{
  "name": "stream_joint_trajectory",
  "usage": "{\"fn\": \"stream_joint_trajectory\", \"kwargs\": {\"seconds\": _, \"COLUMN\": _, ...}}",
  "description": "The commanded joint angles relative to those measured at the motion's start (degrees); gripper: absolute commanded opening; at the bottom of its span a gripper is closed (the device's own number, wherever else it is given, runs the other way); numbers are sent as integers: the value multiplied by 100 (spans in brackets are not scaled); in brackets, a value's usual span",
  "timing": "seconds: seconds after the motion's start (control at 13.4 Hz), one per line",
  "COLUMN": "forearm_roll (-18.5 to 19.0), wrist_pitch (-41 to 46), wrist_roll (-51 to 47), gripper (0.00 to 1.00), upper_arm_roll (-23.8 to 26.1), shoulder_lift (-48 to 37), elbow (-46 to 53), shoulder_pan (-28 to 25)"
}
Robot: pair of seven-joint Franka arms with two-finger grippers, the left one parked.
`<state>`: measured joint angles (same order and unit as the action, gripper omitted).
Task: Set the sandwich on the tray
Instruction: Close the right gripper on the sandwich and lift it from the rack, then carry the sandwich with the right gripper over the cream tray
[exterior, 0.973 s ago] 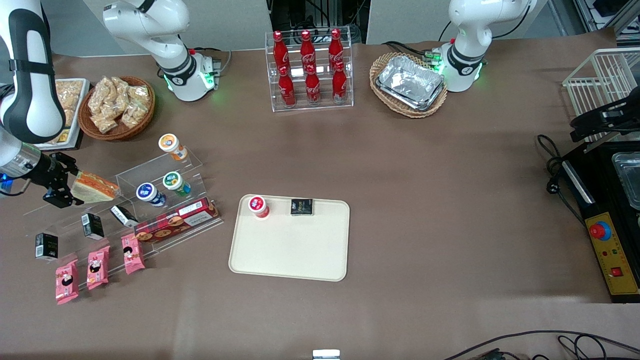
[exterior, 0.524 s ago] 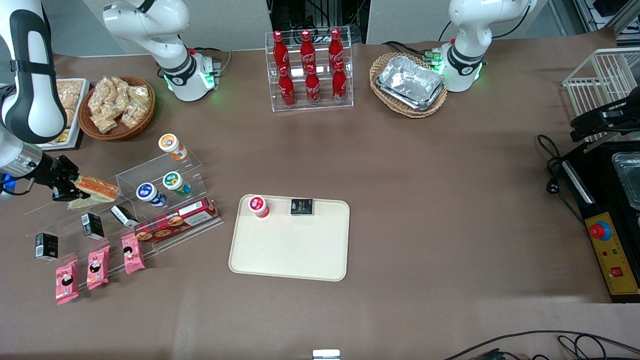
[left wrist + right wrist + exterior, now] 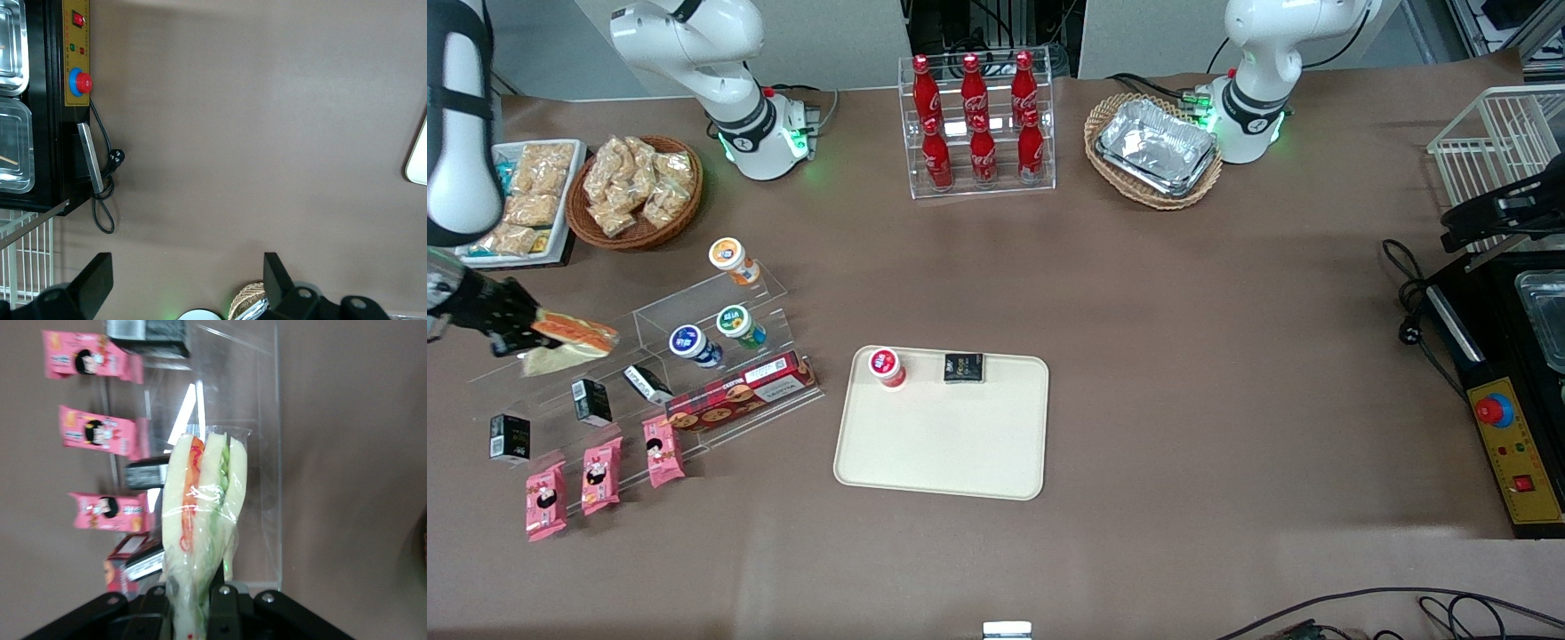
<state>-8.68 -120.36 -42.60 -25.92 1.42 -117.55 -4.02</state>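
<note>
The pincer point(image 3: 516, 335) hangs above the clear acrylic display rack point(image 3: 649, 356) at the working arm's end of the worktop point(image 3: 1183, 356), clamped on the sandwich point(image 3: 569, 334). From the front, the sandwich shows only as an orange-red edge over a pale underside, sticking out of the dark fingers toward the tray. The right wrist view shows far more of it: the sandwich point(image 3: 203, 533) stands on edge in clear wrap, its white bread layers, an orange strip and some green filling all visible, with its lower end pinched between the black fingers point(image 3: 223, 603). Under it in that view lie the rack's transparent shelf point(image 3: 253, 453), pink snack packets point(image 3: 100, 430) and small black boxes point(image 3: 147, 337).

Only the front view takes in the whole tray point(image 3: 943, 444), well apart from the sandwich, near the middle of the worktop. A red-lidded cup point(image 3: 887, 366) and a black packet point(image 3: 964, 367) sit on it along its edge farther from the camera.
</note>
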Motion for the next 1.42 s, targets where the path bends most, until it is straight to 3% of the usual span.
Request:
{"fn": "stream_joint_trajectory", "kwargs": {"seconds": 0.0, "forearm_roll": -45, "wrist_pitch": 855, "wrist_roll": -20, "gripper": 16, "upper_arm_roll": -10, "shoulder_lift": 60, "elbow": 1065, "shoulder_pan": -256}}
{"fn": "stream_joint_trajectory", "kwargs": {"seconds": 0.15, "forearm_roll": -63, "wrist_pitch": 953, "wrist_roll": -325, "gripper": 16, "upper_arm_roll": -10, "shoulder_lift": 60, "elbow": 1339, "shoulder_pan": -563}}
{"fn": "stream_joint_trajectory", "kwargs": {"seconds": 0.52, "forearm_roll": -45, "wrist_pitch": 927, "wrist_roll": -2354, "gripper": 16, "upper_arm_roll": -1, "shoulder_lift": 437, "elbow": 1770, "shoulder_pan": -1696}}
{"fn": "stream_joint_trajectory", "kwargs": {"seconds": 1.05, "forearm_roll": -63, "wrist_pitch": 716, "wrist_roll": -4921, "gripper": 17, "upper_arm_roll": 8, "shoulder_lift": 1912, "elbow": 2657, "shoulder_pan": -3094}}
{"fn": "stream_joint_trajectory", "kwargs": {"seconds": 1.35, "forearm_roll": -115, "wrist_pitch": 6, "wrist_roll": -5960, "gripper": 17, "upper_arm_roll": 60, "shoulder_lift": 2757, "elbow": 3019, "shoulder_pan": -3631}}
